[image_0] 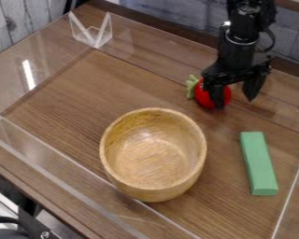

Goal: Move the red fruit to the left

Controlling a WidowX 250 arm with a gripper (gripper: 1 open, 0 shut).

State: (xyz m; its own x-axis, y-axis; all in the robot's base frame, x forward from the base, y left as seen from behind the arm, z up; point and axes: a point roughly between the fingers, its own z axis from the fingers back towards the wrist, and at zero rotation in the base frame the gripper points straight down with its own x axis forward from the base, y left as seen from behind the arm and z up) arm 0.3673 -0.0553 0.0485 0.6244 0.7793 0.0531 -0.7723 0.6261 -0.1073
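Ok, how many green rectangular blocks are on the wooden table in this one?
1. The single green rectangular block lies flat near the table's right edge, right of the round wooden bowl and nearer the camera than the small red toy fruit. The bowl's wall could hide something small.

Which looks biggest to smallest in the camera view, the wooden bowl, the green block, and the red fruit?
1. Wooden bowl, clearly the largest.
2. Green block, long and narrow.
3. Red fruit, the smallest; it sits farther from the camera and is partly covered by the end effector, but the gap still looks real.
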